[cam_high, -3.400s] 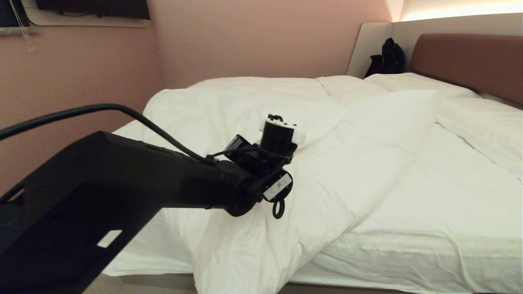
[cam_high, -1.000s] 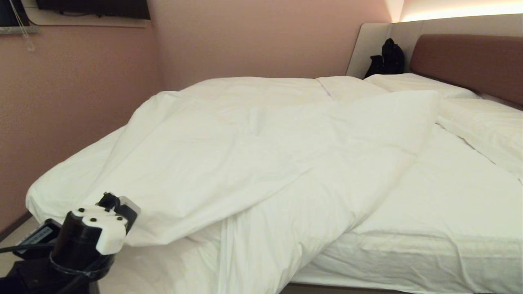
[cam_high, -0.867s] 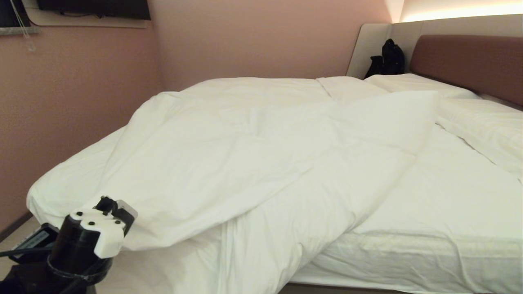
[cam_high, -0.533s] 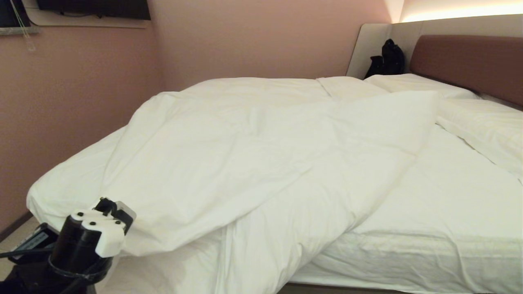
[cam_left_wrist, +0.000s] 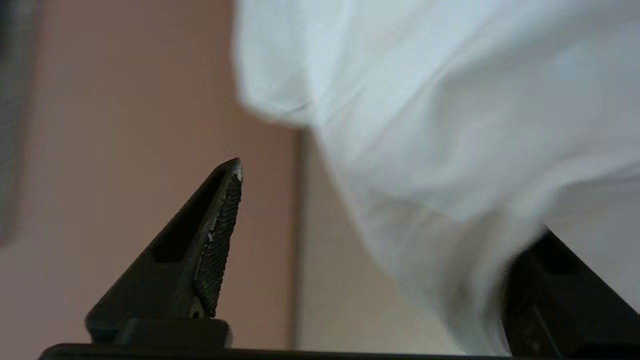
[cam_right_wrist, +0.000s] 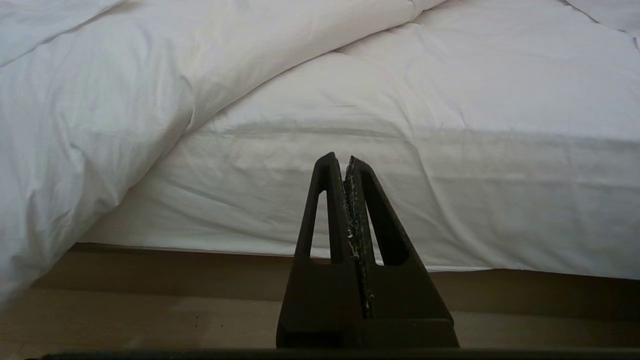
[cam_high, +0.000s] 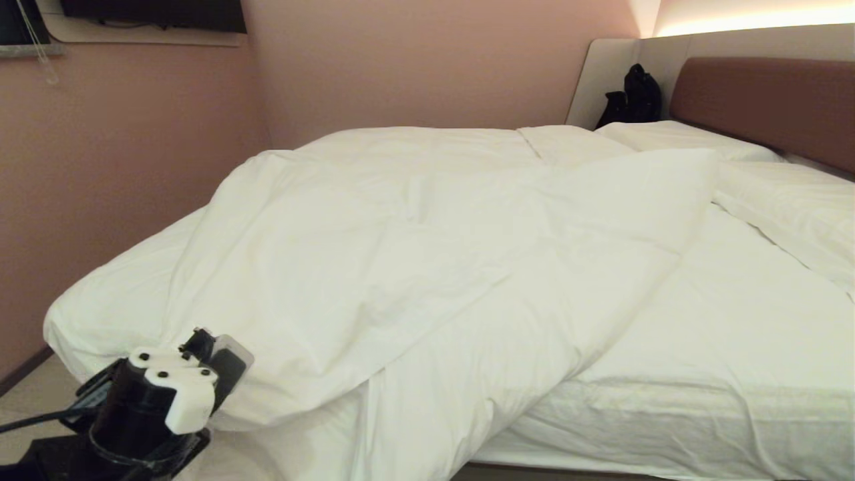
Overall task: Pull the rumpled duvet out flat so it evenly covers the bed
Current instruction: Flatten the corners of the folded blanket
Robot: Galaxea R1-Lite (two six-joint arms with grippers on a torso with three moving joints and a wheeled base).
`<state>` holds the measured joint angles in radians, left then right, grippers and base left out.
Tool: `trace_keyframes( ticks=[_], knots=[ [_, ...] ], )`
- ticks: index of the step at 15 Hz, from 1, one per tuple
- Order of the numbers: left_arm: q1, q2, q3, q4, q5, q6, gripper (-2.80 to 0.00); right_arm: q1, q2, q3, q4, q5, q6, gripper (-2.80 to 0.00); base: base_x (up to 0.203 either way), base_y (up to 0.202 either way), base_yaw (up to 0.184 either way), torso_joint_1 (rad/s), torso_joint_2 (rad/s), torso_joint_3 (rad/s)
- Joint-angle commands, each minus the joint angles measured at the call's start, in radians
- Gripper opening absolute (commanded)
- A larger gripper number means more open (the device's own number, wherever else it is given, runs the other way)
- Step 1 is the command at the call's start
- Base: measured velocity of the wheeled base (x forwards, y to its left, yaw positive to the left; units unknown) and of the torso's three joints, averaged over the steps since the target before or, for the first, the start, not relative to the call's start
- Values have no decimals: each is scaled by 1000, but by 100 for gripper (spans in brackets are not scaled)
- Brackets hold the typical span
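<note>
Thick puffy white duvet (cam_high: pixel 401 267) bunched diagonally across wide low bed with white-sheeted mattress (cam_high: pixel 721 374); near-left corner hanging over bed edge, right half of mattress bare. Two white pillows (cam_high: pixel 788 200) up by reddish-brown padded headboard (cam_high: pixel 768 100).

Left gripper (cam_left_wrist: pixel 380 250) low at duvet's near-left corner, jaws wide apart, cloth draped between them against one finger, nothing clamped. Right gripper (cam_right_wrist: pixel 348 165) parked low facing mattress side, jaws pressed together, empty.

Risks, judged from here:
- Cloth resting on the far finger could snag on pullback, dragging corner off bed.
- Released corner overhangs; own weight may slide more duvet floorward, worsening skew.
- Coverage far from even; next grab likely needed on right-hand edge. Pinching fitted sheet along with duvet would untuck it.
- Hard pull toward foot could shift pillows.
</note>
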<state>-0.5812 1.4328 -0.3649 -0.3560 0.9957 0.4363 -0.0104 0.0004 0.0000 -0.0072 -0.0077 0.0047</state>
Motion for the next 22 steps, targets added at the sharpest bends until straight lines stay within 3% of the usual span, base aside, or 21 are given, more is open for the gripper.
trace_keyframes(
  ticks=[1, 3, 6, 9, 16, 17, 22],
  knots=[
    [-15, 24, -28, -4, -152, -71, 0, 0, 0, 0, 0, 0, 0, -280, 0, 0, 0, 0, 0, 0],
    [-15, 26, -68, 8, -297, -158, 0, 0, 0, 0, 0, 0, 0, -280, 0, 0, 0, 0, 0, 0],
    [-16, 27, -110, 29, -418, -279, 0, 0, 0, 0, 0, 0, 0, -280, 0, 0, 0, 0, 0, 0],
    [-16, -12, -162, 21, -588, -423, 0, 0, 0, 0, 0, 0, 0, -280, 0, 0, 0, 0, 0, 0],
    [-17, -229, -254, 17, -890, -520, 0, 0, 0, 0, 0, 0, 0, -280, 0, 0, 0, 0, 0, 0],
    [-16, -233, -271, 17, -908, -526, -280, 0, 0, 0, 0, 0, 0, -280, 0, 0, 0, 0, 0, 0],
    [-17, -195, -390, -33, -937, -521, -280, 0, 0, 0, 0, 0, 0, -280, 0, 0, 0, 0, 0, 0]
  ],
)
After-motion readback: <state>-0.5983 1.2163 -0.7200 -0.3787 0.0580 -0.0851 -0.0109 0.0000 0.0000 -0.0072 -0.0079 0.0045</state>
